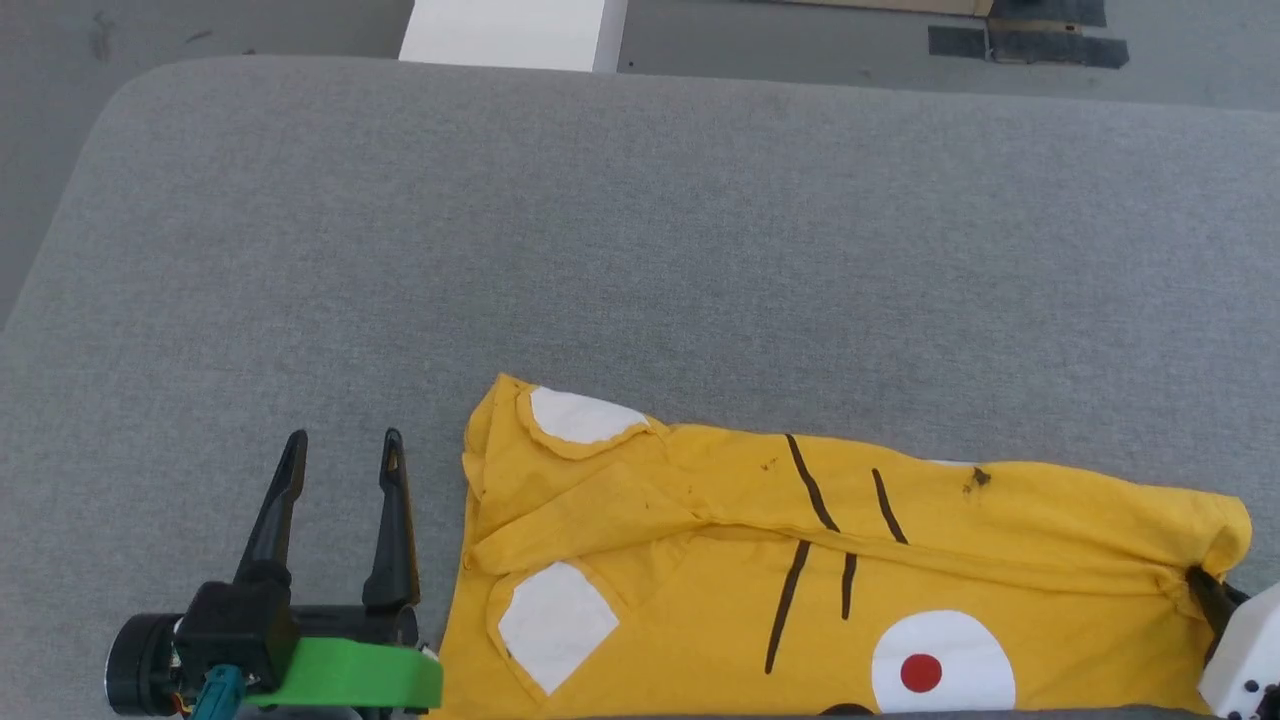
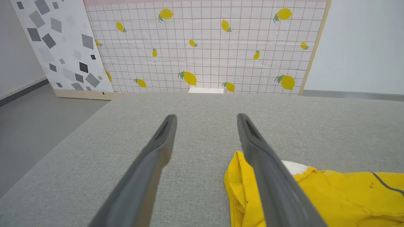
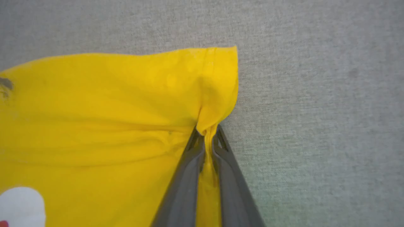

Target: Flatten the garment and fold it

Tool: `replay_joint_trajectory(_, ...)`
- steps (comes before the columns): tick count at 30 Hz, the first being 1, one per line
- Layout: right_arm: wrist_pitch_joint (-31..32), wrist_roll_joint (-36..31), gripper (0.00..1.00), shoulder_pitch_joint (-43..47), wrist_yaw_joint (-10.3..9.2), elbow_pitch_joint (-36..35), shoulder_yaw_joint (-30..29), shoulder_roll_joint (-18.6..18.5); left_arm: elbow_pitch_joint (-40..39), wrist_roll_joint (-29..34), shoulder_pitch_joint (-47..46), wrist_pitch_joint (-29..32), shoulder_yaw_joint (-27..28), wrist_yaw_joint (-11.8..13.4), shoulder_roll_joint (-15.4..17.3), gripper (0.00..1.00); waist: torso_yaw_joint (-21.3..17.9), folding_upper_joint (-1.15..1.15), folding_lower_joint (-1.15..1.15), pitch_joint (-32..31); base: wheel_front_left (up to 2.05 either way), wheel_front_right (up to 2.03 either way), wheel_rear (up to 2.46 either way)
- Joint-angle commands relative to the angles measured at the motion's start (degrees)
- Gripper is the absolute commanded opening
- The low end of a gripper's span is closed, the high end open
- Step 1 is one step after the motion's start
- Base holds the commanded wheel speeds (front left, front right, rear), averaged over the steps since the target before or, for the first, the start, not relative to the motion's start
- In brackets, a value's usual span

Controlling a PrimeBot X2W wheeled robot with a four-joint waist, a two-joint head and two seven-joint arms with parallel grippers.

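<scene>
Trainee: Shirt (image 1: 700, 560) lay rumpled at the near edge of the grey pad (image 1: 640, 230), folded over on itself along its length, with 2 white patches (image 1: 580, 415) at its left end. What was the right tool (image 3: 206, 132) doing?

Trainer: Its fingers (image 3: 186, 183) were pressed together on a pinch of yellow cloth at the shirt's right end, just below the corner. The bite looked small, a bunched tuck rather than a full hem.

Trainee: And the left tool (image 1: 345, 445)?

Trainer: It was spread wide and held nothing. It sat just beside the shirt's left edge, apart from it, over bare pad.

Trainee: So how should the flattening have been done well?

Trainer: In my judgement, 1 held corner alone would only have dragged the whole heap. The left tool needed to take the opposite end, near the upper white patch, so the 2 tools could draw the cloth taut between them. The pull wanted to be low and slow, outward and away from the near edge, where there was plenty of open pad.

Trainee: Were there risks?

Trainer: Thin cotton could have slipped from so narrow a pinch if jerked. The long fold across the middle might have remained trapped unless the top layer was lifted and laid back. I could not tell how many layers the right tool held.
</scene>
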Motion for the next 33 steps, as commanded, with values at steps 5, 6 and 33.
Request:
replay_joint_trajectory(5, -1.01, -2.28, 0.00, -0.42, -0.12, 0.68, -4.94, -2.94, 0.21, -0.33, 0.50, -0.11, 0.01, 0.33, -0.11, 1.00, -0.29, 0.00, 0.00, -1.97, 0.00, 0.00, 0.00)
replay_joint_trajectory(6, -1.12, -2.69, 0.00, -0.37, -0.12, 0.63, -6.04, -3.49, 0.21, -0.34, 0.59, -0.11, 0.00, 0.33, -0.07, 1.00, -0.35, 0.00, 0.00, -2.12, 0.00, 0.00, 0.00)
replay_joint_trajectory(33, 17.60, 8.32, 0.00, -1.32, -0.12, -26.11, 22.44, 1.35, 4.45, -3.22, 1.94, -0.42, -1.35, -3.01, -2.22, 1.00, 0.51, 0.00, 0.00, -7.68, 0.00, 0.00, 0.00)
